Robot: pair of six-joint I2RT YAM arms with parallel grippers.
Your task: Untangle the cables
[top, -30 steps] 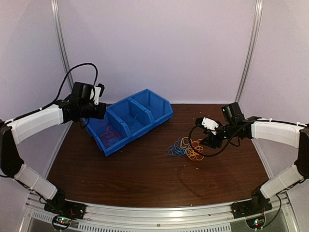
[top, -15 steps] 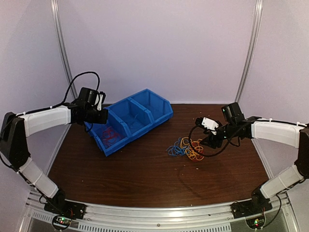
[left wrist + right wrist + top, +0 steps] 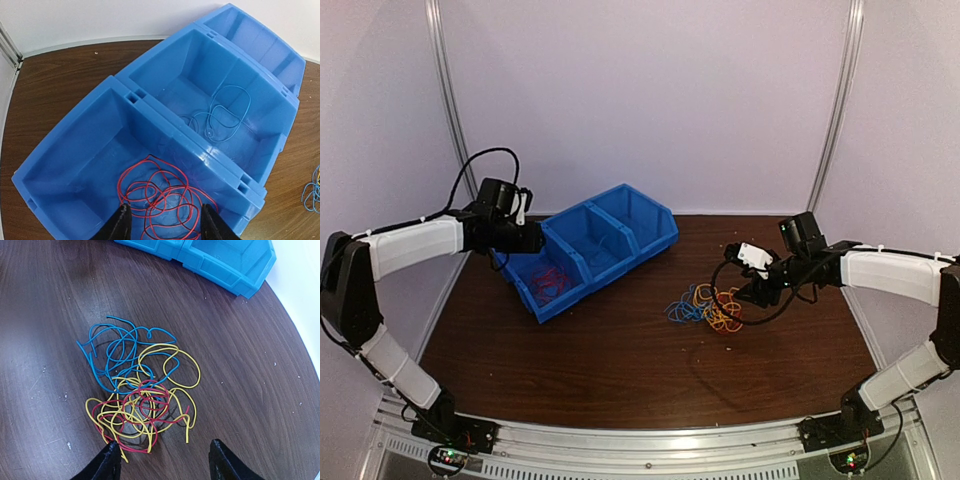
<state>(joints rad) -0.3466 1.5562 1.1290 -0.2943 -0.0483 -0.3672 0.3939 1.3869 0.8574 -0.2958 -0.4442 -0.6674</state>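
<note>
Left wrist view: left gripper (image 3: 165, 226), fingers spread apart, holding nothing, hanging over the end compartment of the three-compartment blue bin (image 3: 150, 107). Red cable (image 3: 159, 197): loose loops on that compartment's floor, between and just ahead of the fingertips; whether they touch cannot be told. Light blue cable (image 3: 223, 114): looped in the middle compartment. Top external view: bin at the left rear of the brown table (image 3: 620, 370), left gripper at its left end. Cable tangle (image 3: 150, 402): on the table right of centre, well apart from the bin; blue strands on its left side, yellow and red interwoven on its right. Right gripper (image 3: 165, 462): fingers wide apart, empty, poised near the tangle, not touching it
</note>
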